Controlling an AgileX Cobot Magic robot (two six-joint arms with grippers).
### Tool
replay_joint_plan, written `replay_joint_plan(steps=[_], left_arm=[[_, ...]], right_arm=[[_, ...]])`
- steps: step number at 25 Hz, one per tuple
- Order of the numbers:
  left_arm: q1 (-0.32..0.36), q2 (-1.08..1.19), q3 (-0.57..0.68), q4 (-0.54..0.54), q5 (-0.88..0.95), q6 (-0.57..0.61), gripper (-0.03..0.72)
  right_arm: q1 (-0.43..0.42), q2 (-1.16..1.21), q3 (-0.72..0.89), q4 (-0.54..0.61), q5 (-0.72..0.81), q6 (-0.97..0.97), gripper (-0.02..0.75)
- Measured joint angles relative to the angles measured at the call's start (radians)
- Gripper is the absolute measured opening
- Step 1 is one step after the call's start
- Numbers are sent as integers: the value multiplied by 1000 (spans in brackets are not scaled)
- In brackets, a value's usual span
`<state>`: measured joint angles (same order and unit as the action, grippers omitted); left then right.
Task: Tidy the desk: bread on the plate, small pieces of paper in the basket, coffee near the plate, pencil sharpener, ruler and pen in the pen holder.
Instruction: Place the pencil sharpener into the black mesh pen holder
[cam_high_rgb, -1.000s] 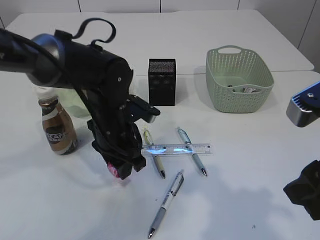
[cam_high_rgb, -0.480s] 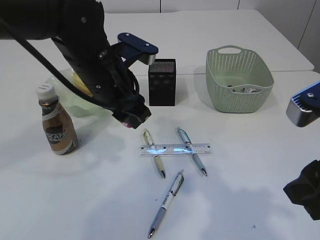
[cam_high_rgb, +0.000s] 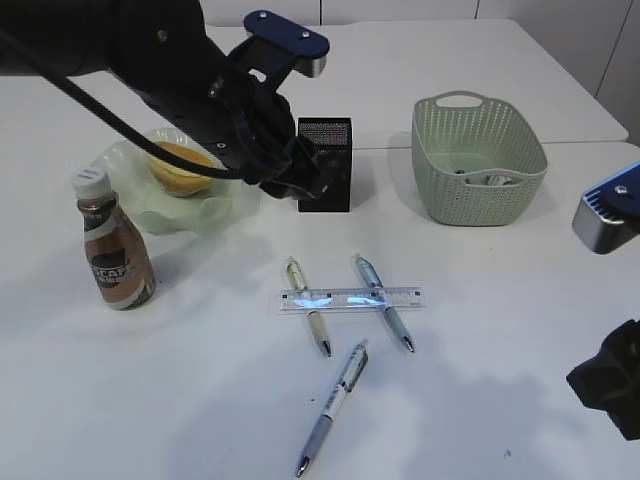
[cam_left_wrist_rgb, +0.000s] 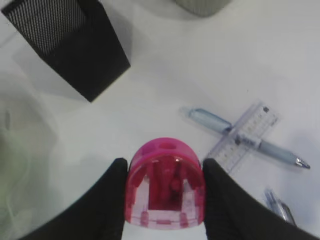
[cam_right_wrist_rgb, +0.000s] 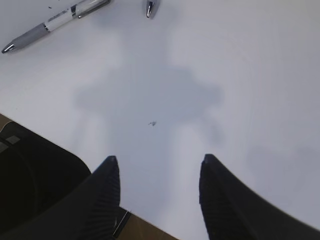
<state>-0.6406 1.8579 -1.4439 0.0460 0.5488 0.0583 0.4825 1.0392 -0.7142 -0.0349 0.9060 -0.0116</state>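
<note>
Sharpener carried toward the pen holder

Pencil sharpener (cam_left_wrist_rgb: 165, 185), a pink translucent one, is gripped between the jaws of the left gripper (cam_left_wrist_rgb: 165, 192), and it is held in the air above the worktop (cam_high_rgb: 480, 400). In the exterior view the left gripper (cam_high_rgb: 300, 180) is seen just beside the black mesh pen holder (cam_high_rgb: 324, 164), at about the height of its upper part; whether it is already over the opening cannot be told, since the arm covers that side. The step in hand is judged to be the delivery of the sharpener.

For the next move, the sharpener must be brought right above the open top of the holder, and only then should the jaws be released.

The right gripper (cam_right_wrist_rgb: 157, 192) hangs with its jaws open and empty, high over the bare worktop. The ruler (cam_high_rgb: 350, 298) lies across two pens (cam_high_rgb: 383, 303), with a third pen (cam_high_rgb: 333, 405) near. The bread (cam_high_rgb: 180, 166) is already on the plate (cam_high_rgb: 215, 215), and the coffee (cam_high_rgb: 113, 245) stands near it.
</note>
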Motion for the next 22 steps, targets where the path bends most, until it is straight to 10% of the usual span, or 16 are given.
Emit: replay_joint_plan(steps=[22], left_arm=[[104, 46, 3, -231, -518, -2, 298]], right_arm=[[0, 0, 0, 0, -26, 0, 407]])
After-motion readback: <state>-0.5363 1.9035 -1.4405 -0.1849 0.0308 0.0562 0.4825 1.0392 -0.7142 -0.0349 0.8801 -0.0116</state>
